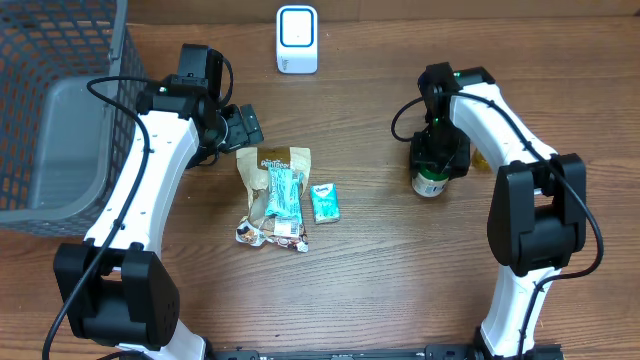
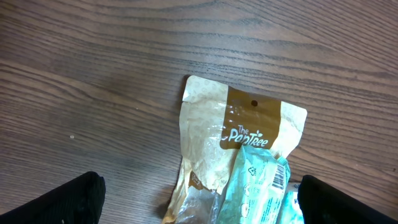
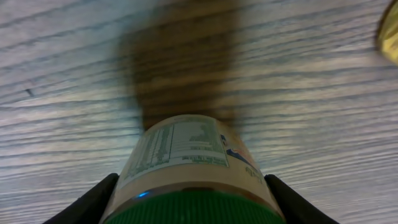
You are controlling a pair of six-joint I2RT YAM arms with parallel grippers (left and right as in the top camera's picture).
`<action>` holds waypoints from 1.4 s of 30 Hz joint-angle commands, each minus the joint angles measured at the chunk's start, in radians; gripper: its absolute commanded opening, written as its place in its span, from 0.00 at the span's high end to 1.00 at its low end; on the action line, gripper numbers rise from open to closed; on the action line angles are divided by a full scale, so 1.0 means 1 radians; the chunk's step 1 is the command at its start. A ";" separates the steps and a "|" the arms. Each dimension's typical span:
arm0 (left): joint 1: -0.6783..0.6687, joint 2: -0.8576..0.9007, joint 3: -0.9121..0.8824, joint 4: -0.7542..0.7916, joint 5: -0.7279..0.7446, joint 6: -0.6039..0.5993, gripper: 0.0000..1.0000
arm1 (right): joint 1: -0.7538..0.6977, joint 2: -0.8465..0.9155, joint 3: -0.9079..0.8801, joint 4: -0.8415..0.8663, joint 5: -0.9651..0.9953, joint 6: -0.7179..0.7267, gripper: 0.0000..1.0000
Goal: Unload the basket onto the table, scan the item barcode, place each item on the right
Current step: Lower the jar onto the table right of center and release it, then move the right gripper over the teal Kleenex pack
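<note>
On the right side of the table (image 1: pixel 380 290) | right gripper (image 1: pixel 437 166) holds the green-lid jar (image 1: pixel 430 185), one finger on each side | left gripper (image 1: pixel 243 127) has its jaws wide, just by the brown snack bag (image 1: pixel 270 162) | white scanner (image 1: pixel 297 38) sits at the far edge

Green-lidded jar (image 3: pixel 186 155), tan-and-brown pouch (image 2: pixel 211 130), teal packet (image 1: pixel 324 203), white scanner (image 1: pixel 297 38), grey mesh basket (image 1: pixel 110 40)

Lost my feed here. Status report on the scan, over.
Left gripper open over PanTree pouch. Right gripper shut on green-lidded jar. Nothing between jar and scanner.
</note>
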 commanded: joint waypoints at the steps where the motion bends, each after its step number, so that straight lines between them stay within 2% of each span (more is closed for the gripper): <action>1: 0.000 0.002 0.015 0.001 0.000 0.011 0.00 | -0.004 -0.019 -0.005 0.006 0.026 0.006 0.61; 5: 0.000 0.002 0.015 0.001 0.000 0.011 0.00 | -0.003 -0.019 -0.005 0.006 0.064 0.006 0.53; 9: 0.000 0.002 0.015 0.001 0.000 0.011 0.00 | -0.003 -0.019 -0.005 0.006 0.063 0.006 0.33; 12: 0.000 0.002 0.015 0.001 0.000 0.011 0.00 | -0.003 -0.019 -0.005 0.006 0.063 0.007 0.27; 14: 0.000 0.002 0.015 0.001 0.000 0.011 0.00 | -0.003 -0.019 -0.005 0.006 0.063 0.007 0.13; 17: 0.000 0.002 0.015 0.001 0.000 0.011 0.00 | -0.003 -0.019 -0.004 0.001 0.063 0.006 0.05; 21: 0.000 0.002 0.015 0.001 0.000 0.011 0.00 | -0.003 -0.019 0.074 -0.068 0.063 0.006 0.05; 27: 0.000 0.002 0.015 0.001 0.000 0.011 0.00 | 0.006 -0.025 0.348 -0.255 0.058 0.007 0.04; 30: 0.000 0.002 0.015 0.001 0.000 0.011 0.00 | 0.019 -0.025 0.455 -0.299 -0.032 0.006 0.03; 35: 0.000 0.002 0.015 0.001 0.000 0.011 0.00 | 0.044 -0.024 0.464 -0.264 -0.317 -0.020 0.00; 39: 0.000 0.002 0.015 0.001 0.000 0.011 0.00 | 0.074 -0.024 0.428 -0.253 -0.380 -0.020 0.00; 40: 0.000 0.002 0.015 0.001 0.000 0.011 0.00 | 0.087 -0.024 0.415 -0.253 -0.379 -0.020 0.03; 42: 0.000 0.002 0.015 0.001 0.000 0.011 0.01 | 0.120 -0.024 0.381 -0.249 -0.379 -0.020 0.17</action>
